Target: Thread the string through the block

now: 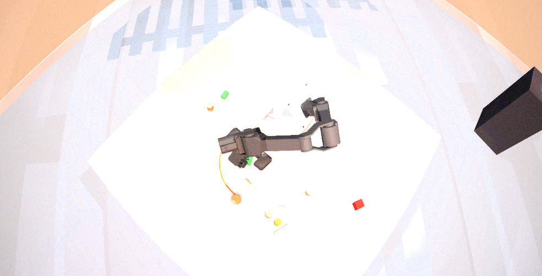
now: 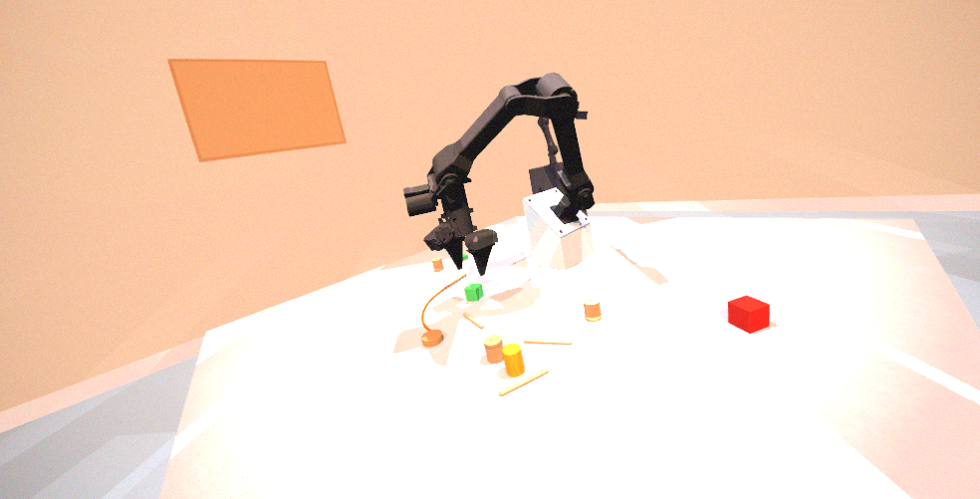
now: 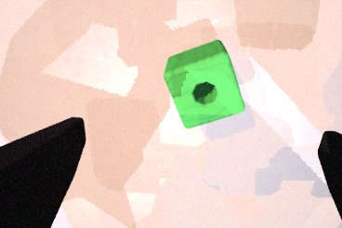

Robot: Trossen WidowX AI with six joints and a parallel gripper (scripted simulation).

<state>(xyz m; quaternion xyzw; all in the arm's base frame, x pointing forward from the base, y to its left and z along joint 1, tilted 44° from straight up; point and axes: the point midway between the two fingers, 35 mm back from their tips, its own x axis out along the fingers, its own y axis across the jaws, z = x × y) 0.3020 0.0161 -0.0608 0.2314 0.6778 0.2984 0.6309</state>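
The green block (image 1: 249,161) (image 2: 473,292) (image 3: 225,99) stands on the table. A dark round hole shows in its face toward the wrist camera, with nothing in it. My gripper (image 2: 471,271) (image 3: 204,137) is open and empty, above and behind the block in the exterior view. The orange string (image 1: 227,185) (image 2: 423,310) curves from the round wooden button (image 1: 236,199) (image 2: 431,338) around the block's far-left side. The stick (image 2: 457,279) on its free end lies behind the block, near the fingertips in that view. In the top view the arm hides most of the stick; the wrist view does not show it.
Loose sticks (image 2: 473,321) (image 2: 548,342) (image 2: 524,382) lie toward the front. Near them stand a wooden cylinder (image 2: 493,349) and a yellow cylinder (image 1: 277,222) (image 2: 513,360). Another cylinder (image 2: 592,310) and a red block (image 1: 358,204) (image 2: 748,314) stand right. A small green piece (image 1: 224,95) lies farther back.
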